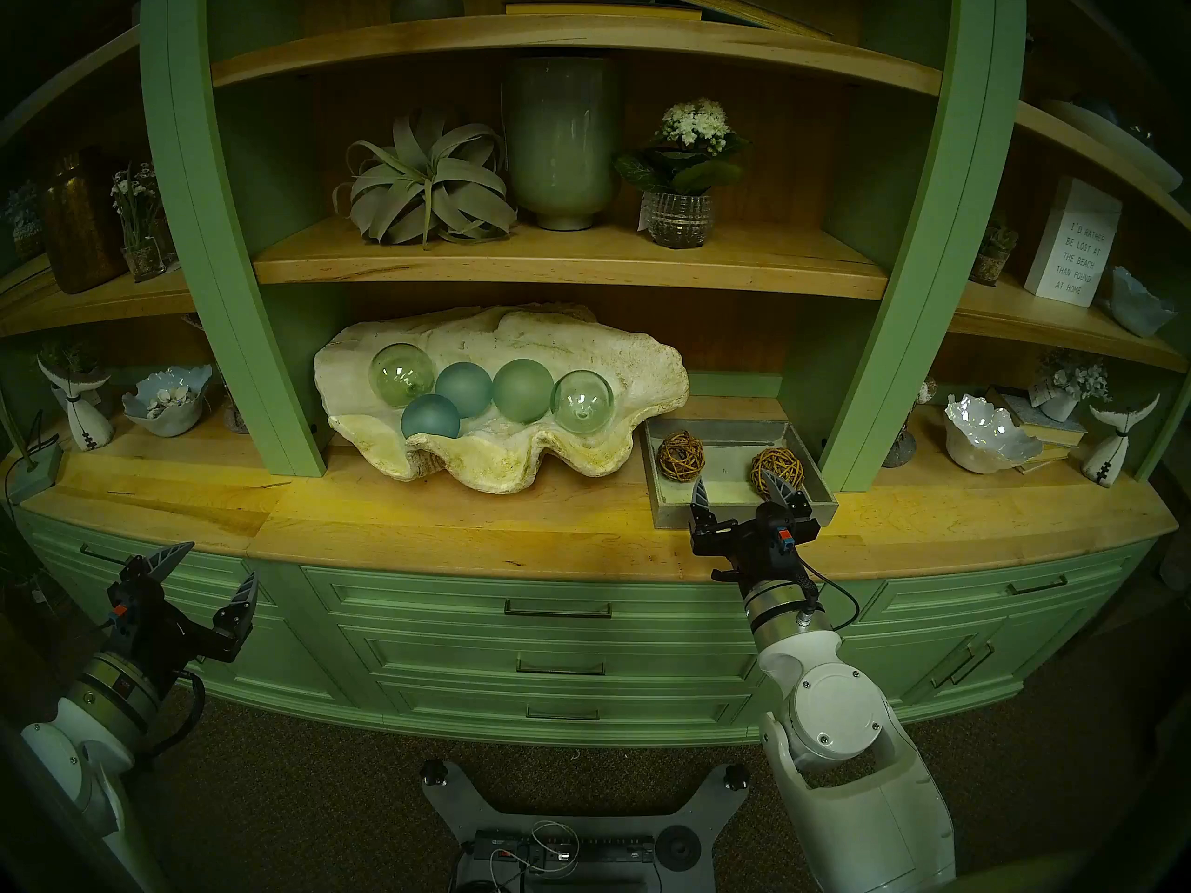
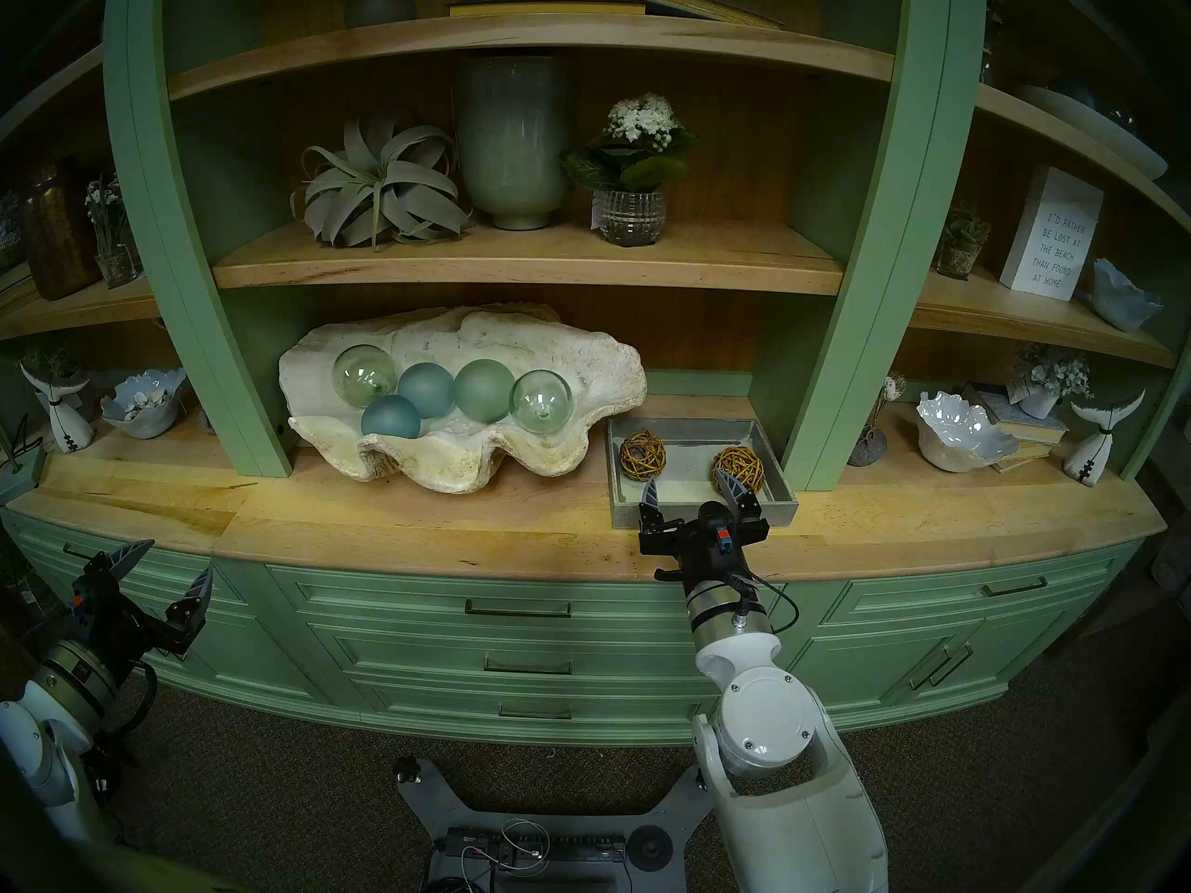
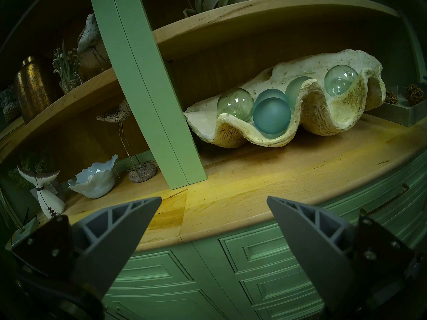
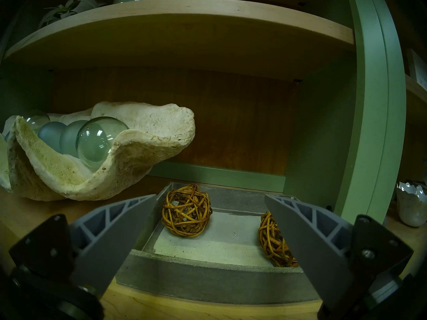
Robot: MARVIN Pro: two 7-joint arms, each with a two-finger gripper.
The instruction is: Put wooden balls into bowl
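Note:
Two woven rattan wooden balls lie in a grey square tray (image 1: 670, 511) on the wooden counter: one (image 1: 680, 455) (image 4: 186, 210) at the tray's left, the other (image 1: 780, 466) (image 4: 273, 241) at its right, partly hidden behind a finger. My right gripper (image 1: 736, 484) (image 4: 210, 198) hangs open at the tray's front edge, empty, fingers pointing in over it. The bowl, a big cream clam shell (image 1: 619, 357) (image 4: 147, 137) (image 3: 346, 114), sits left of the tray and holds several glass spheres (image 1: 521, 390). My left gripper (image 1: 214, 562) (image 3: 214, 198) is open and empty, low in front of the drawers at far left.
A green upright post (image 1: 896, 279) stands just right of the tray, another (image 1: 258, 331) left of the shell. A shelf board (image 1: 567, 266) runs low over both. Small white bowls (image 1: 989, 431) and whale-tail figures sit in the side bays.

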